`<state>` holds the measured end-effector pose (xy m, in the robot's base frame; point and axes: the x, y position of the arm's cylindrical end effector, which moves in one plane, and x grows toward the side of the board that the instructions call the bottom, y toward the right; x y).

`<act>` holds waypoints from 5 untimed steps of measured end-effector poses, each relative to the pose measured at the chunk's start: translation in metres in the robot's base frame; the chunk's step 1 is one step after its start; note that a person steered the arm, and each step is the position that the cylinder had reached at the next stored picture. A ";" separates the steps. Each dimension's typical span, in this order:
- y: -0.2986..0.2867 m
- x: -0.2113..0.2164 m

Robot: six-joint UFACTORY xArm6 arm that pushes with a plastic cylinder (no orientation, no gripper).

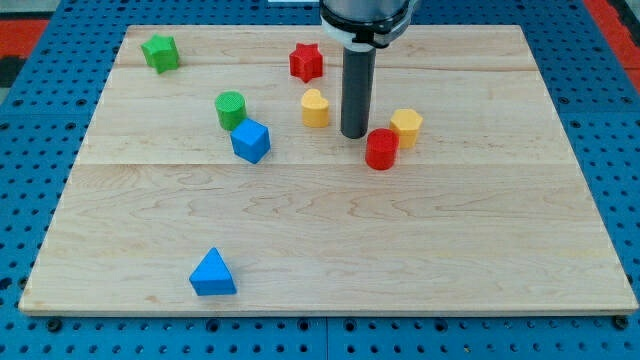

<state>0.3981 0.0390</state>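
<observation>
My tip [353, 134] rests on the wooden board, just left of a red cylinder [381, 149] and close to touching it. A yellow hexagonal block [406, 127] sits right behind that red cylinder, toward the view's right. To the tip's left stands a yellow rounded block [315, 108]. A red star [306, 62] lies further toward the view's top. A green cylinder [230, 109] and a blue cube [250, 140] stand together left of centre.
A green star [160, 52] lies near the board's top left corner. A blue triangular block [212, 274] sits near the bottom left. The board [330, 230] is edged by a blue pegboard [30, 180] all around.
</observation>
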 end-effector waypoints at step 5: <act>0.008 -0.010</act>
